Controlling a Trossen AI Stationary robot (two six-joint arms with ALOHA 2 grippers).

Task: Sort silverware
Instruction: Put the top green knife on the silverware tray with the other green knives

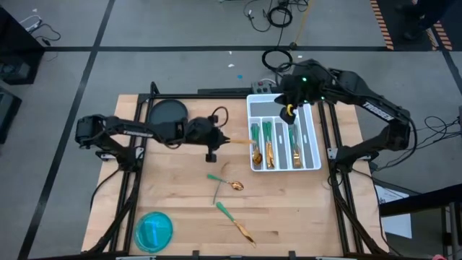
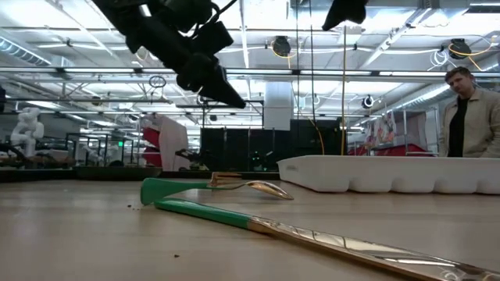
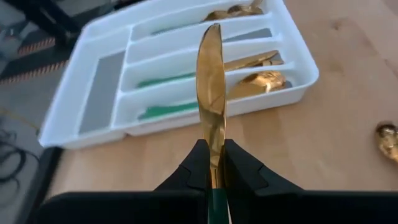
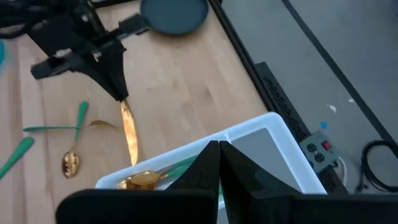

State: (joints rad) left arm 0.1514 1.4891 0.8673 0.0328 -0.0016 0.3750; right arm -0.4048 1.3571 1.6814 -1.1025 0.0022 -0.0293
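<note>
A gold-bladed knife (image 3: 210, 81) is clamped in the left gripper (image 3: 211, 163), its tip held just short of the white tray's (image 1: 315, 163) near edge. Bare table is left beneath. The right gripper (image 4: 219, 163) is closed empty above the tray.

Knife (image 2: 312, 234) lies nearest the camera on the wooden table (image 2: 70, 234), green handle toward left, gold blade running to the bottom right corner. Just behind it a green handle end (image 2: 160, 190), w/ a gold spoon (image 2: 262, 188) bowl and fork tines (image 2: 223, 179) close together; can't tell which handle goes w/ which. White compartment tray (image 2: 391, 173) sits farther back on the right. Dark arm (image 2: 180, 47) hangs from upper left, well above the table; another dark piece (image 2: 346, 12) at top edge. Person (image 2: 469, 117) stands beyond tray at right edge.
</note>
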